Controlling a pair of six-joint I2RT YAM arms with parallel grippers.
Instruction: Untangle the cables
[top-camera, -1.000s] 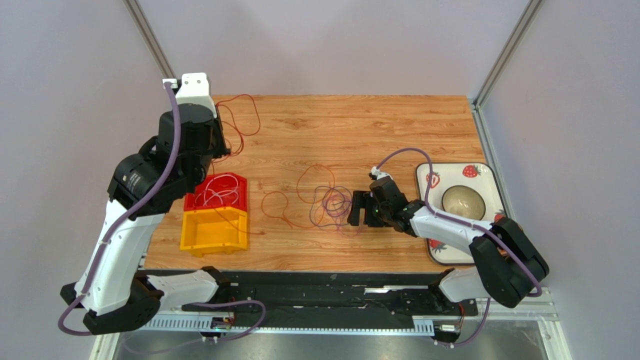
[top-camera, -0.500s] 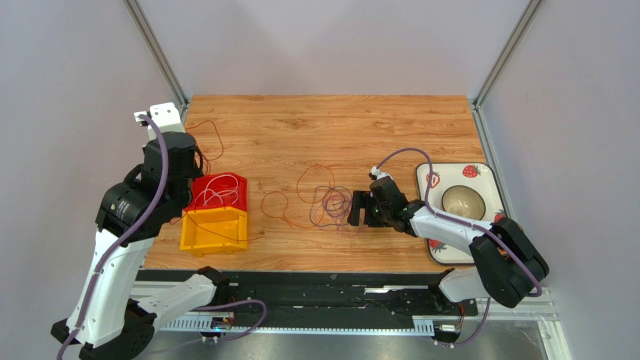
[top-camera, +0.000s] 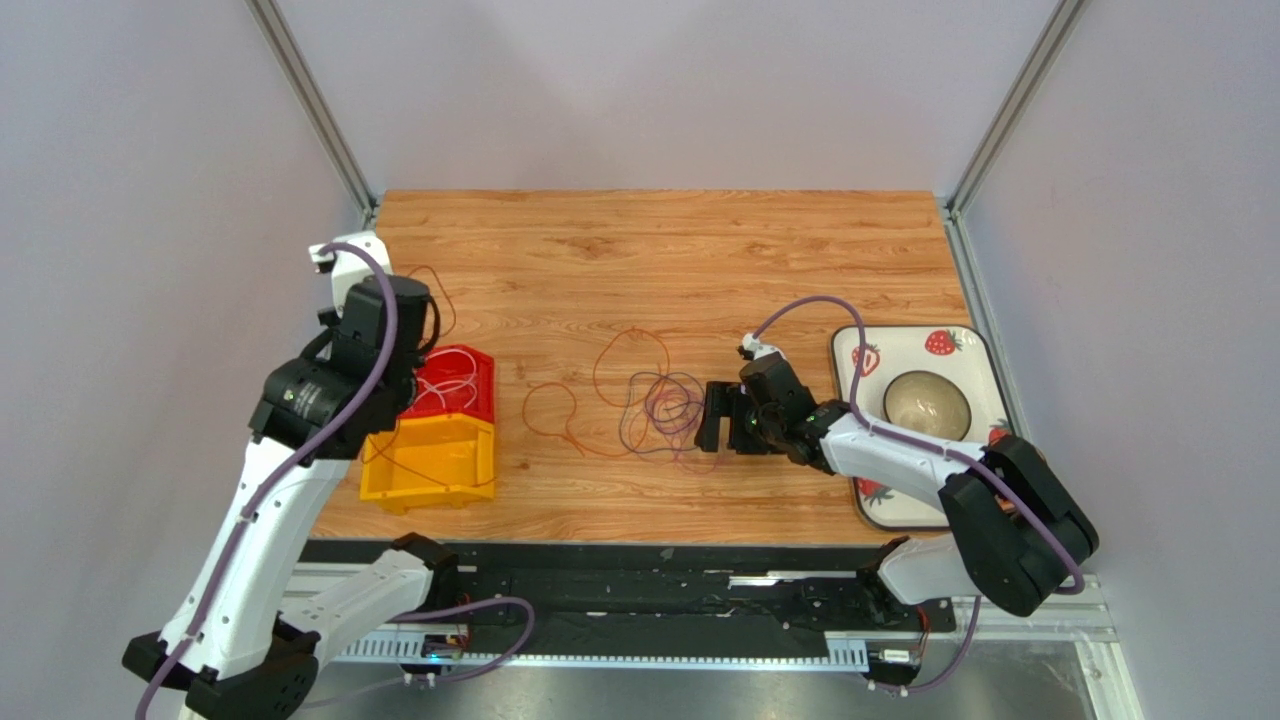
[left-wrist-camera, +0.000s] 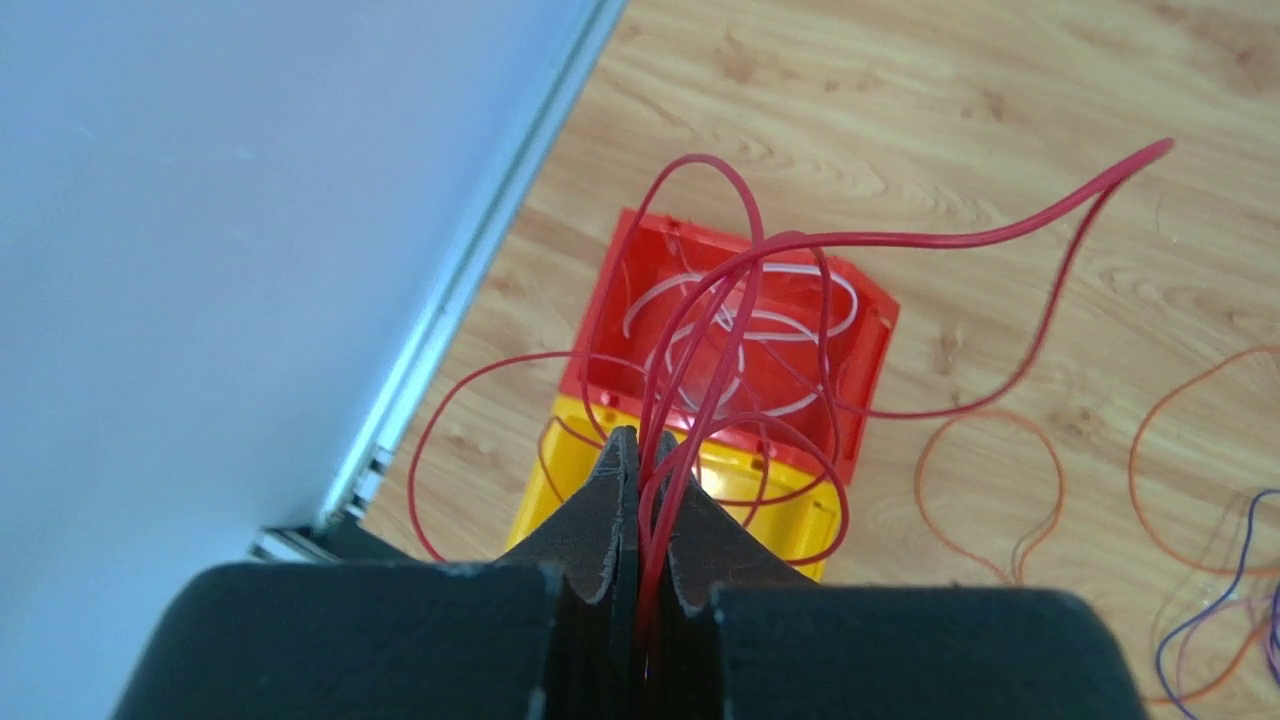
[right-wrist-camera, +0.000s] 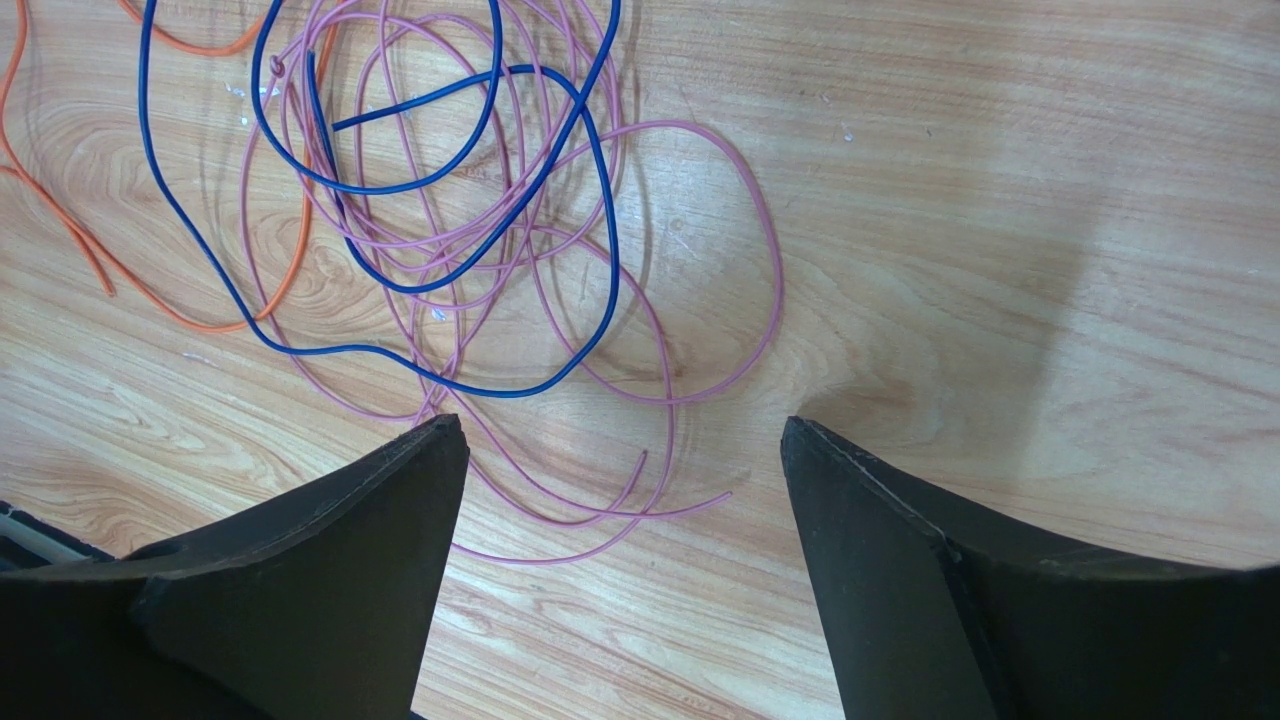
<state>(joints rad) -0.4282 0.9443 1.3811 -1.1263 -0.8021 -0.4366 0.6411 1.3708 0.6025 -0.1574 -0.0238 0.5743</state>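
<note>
At the bench's (top-camera: 676, 240) left edge, the left pincer (left-wrist-camera: 642, 450) pinches a red cable (left-wrist-camera: 736, 308) looping over the red bin (left-wrist-camera: 872, 323); the right pincer (right-wrist-camera: 619, 435) stands spread above the mid-bench tangle (right-wrist-camera: 451, 225) (light, springy wires, probably best taken at an outer loop).

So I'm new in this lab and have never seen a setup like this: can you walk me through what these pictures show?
These are two robot arms bolted at the near edge of a wooden table. One picture looks down from above. The other two come from a camera on each wrist, so the dark wedges at the bottom are that arm's own fingers. The left fingers are shut on a red cable above a red bin, which sits against a yellow bin. The right fingers stand open at the edge of a tangle of orange, blue and pink cables. A strawberry-patterned plate with a bowl lies at the right.
</note>
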